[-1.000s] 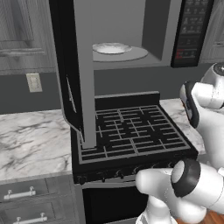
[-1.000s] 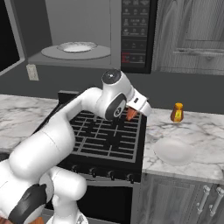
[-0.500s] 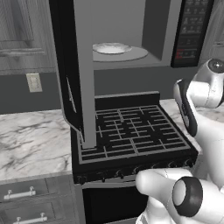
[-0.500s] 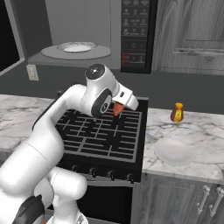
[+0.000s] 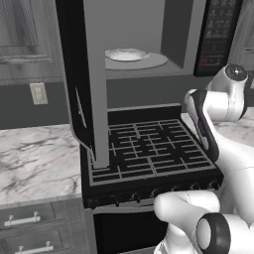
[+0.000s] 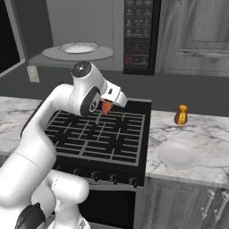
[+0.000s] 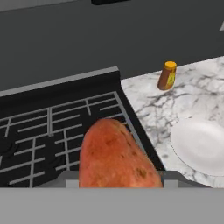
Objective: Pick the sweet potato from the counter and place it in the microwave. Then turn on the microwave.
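Observation:
My gripper [image 6: 107, 105] is shut on the sweet potato [image 6: 105, 108], an orange-red tuber that hangs over the back of the black stovetop [image 6: 103, 134]. In the hand view the sweet potato [image 7: 116, 155] sits large between the jaws. The microwave [image 6: 138, 36] hangs above the stove. Its black door [image 5: 74, 74] is swung open to the left. Inside it lies a round white plate [image 5: 126, 54], also seen from the right as the plate [image 6: 78, 47]. The marble counter [image 6: 201, 134] lies to the right of the stove.
An orange bottle [image 6: 180, 115] with a yellow cap stands on the right counter, with a white plate [image 6: 176, 154] in front of it. Both reappear in the hand view: bottle [image 7: 167, 75], plate [image 7: 201, 146]. More counter [image 5: 34, 158] lies left of the stove.
The arm has swung left and slightly up, carrying the sweet potato from the stove's right edge toward the middle of the stovetop. The grip has not changed.

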{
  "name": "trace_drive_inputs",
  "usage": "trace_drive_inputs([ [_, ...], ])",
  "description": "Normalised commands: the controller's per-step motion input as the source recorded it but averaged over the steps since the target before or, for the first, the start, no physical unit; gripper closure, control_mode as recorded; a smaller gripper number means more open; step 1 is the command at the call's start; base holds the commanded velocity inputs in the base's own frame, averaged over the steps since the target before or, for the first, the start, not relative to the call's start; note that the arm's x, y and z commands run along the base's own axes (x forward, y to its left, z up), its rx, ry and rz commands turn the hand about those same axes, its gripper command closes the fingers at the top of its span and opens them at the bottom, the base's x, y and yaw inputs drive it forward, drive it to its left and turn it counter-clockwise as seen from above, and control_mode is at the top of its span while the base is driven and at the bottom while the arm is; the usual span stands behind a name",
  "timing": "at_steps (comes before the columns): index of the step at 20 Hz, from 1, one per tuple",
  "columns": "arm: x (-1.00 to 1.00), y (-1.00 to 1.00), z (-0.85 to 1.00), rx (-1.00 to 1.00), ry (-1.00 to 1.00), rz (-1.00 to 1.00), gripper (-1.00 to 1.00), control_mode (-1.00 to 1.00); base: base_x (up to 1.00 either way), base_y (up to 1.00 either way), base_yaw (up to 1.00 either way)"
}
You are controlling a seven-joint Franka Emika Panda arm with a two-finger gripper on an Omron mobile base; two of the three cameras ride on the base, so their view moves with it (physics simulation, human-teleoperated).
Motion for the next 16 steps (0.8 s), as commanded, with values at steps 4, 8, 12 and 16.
trace_drive_inputs([
  [4, 0.01, 0.48, 0.12, -0.03, 0.0, 0.08, 1.0, -1.0, 0.0, 0.0, 0.0],
  [8, 0.0, 0.42, 0.15, -0.02, 0.0, 0.07, 1.0, -1.0, 0.0, 0.0, 0.0],
  [12, 0.0, 0.37, 0.16, -0.02, 0.0, 0.07, 1.0, -1.0, 0.0, 0.0, 0.0],
  [16, 0.0, 0.33, 0.13, -0.02, 0.0, 0.07, 1.0, -1.0, 0.0, 0.0, 0.0],
])
